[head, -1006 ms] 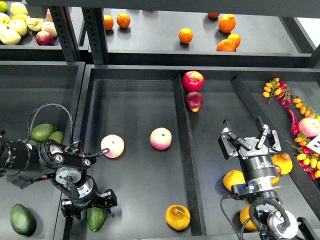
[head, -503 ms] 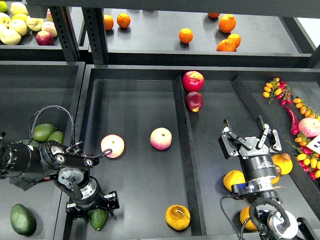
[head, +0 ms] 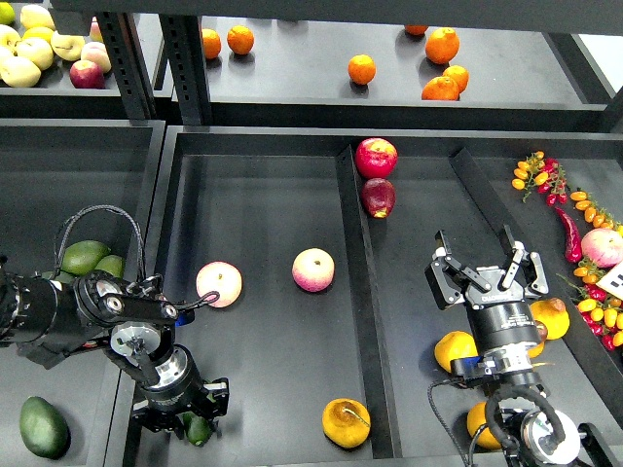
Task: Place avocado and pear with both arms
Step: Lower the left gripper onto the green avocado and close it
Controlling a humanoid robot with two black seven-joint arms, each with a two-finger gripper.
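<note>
The avocado [head: 199, 430] is a glossy green fruit, mostly hidden under my left gripper [head: 185, 418], at the front left corner of the middle tray [head: 263, 175]. The left gripper points down and is closed around it. The pear [head: 346, 422], golden yellow with a thin brown stem, lies at the front right of the same tray, apart from both grippers. My right gripper [head: 484, 270] is open and empty, fingers spread, above the right tray.
Two pink apples [head: 219, 283] [head: 313, 269] lie mid-tray and two red apples [head: 376, 157] by the divider. Green fruits [head: 85, 257] and a dark green one [head: 44, 426] lie left. Yellow fruits [head: 455, 348] surround the right arm. Oranges [head: 361, 68] sit on the shelf.
My left gripper has moved slightly right and closed around the avocado, which is now more covered by it. The right arm and the pear have not moved.
</note>
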